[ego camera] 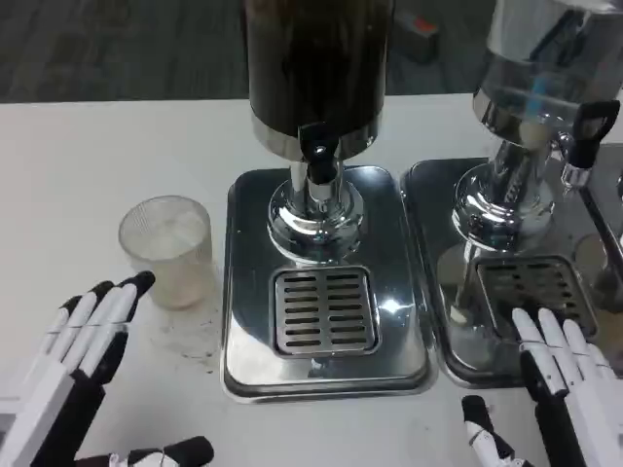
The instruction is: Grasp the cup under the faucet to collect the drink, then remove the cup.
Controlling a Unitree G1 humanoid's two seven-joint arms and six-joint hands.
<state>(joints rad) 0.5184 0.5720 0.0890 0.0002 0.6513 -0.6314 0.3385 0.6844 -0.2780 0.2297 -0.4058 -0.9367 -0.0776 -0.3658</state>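
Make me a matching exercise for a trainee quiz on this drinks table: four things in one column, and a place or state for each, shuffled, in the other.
Things:
1. cup
2. faucet
3. left hand
4. right hand

Places or states:
A. at the front edge of the right-hand tray, holding nothing
B. above the middle drip grate
C. standing on the white table, left of the middle tray
D. open, fingers pointing towards the cup

Pairs: 1-C, 2-B, 3-D, 4-A
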